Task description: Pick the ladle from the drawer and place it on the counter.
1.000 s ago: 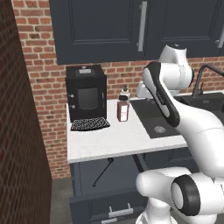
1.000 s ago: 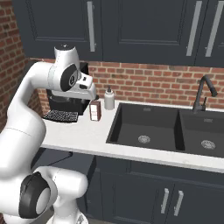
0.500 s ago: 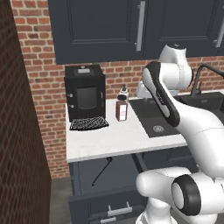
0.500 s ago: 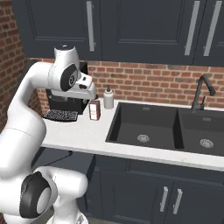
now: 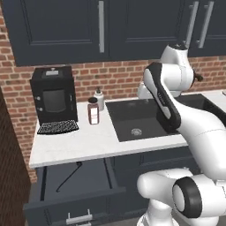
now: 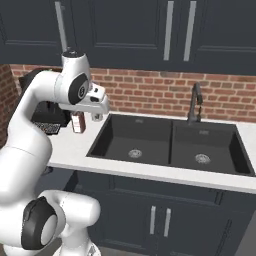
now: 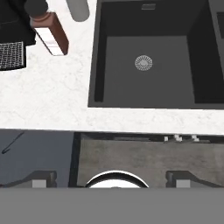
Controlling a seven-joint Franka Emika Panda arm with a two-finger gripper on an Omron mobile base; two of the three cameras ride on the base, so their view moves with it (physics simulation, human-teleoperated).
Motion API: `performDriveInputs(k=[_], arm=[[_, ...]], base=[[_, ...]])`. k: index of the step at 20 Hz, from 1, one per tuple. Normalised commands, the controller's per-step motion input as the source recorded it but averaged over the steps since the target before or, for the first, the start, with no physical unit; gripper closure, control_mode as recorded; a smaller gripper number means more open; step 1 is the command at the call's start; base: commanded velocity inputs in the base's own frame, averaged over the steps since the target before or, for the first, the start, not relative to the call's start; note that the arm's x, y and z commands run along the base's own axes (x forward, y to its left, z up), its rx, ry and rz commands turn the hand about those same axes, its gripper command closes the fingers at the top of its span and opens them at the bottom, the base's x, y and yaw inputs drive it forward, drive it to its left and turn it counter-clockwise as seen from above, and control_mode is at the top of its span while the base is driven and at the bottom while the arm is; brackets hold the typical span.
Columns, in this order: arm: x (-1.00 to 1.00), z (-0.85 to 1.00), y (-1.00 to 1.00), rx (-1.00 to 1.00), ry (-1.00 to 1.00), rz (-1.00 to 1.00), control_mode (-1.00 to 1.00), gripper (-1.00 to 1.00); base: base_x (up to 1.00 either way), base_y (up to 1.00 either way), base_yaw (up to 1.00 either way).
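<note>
Ladle [image 5: 68, 176] inside open drawer [image 5: 75, 194] below counter [image 5: 84, 143], coffee machine [image 5: 54, 95] and bottle [image 5: 93, 111] on counter left of sink [image 5: 145, 117]

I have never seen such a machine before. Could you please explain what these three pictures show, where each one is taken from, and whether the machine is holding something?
It is a white robot arm in a rendered kitchen. Two cameras ride behind it, left and right; the third looks down from its hand.

On the white speckled stone counter stand a black boxy coffee machine, a brown jar with a dark lid and a small white bottle, beside a black double sink. Below, the dark navy drawer is open, with the thin black ladle inside.

Nothing shows between the dark fingertips.
</note>
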Motion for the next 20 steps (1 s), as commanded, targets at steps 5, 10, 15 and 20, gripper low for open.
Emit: performDriveInputs(k=[5,10,15,20], arm=[[0.00,0.00,0.00,0.00,0.00,0.00,1.00,-1.00],[0.00,0.00,0.00,0.00,0.00,0.00,1.00,-1.00],[0.00,0.00,0.00,0.00,0.00,0.00,1.00,-1.00],[0.00,0.00,0.00,0.00,0.00,0.00,1.00,-1.00]], base=[[0.19,-0.57,0.03],[0.42,-0.25,0.12],[0.59,0.00,0.11],[0.45,-0.07,0.09]])
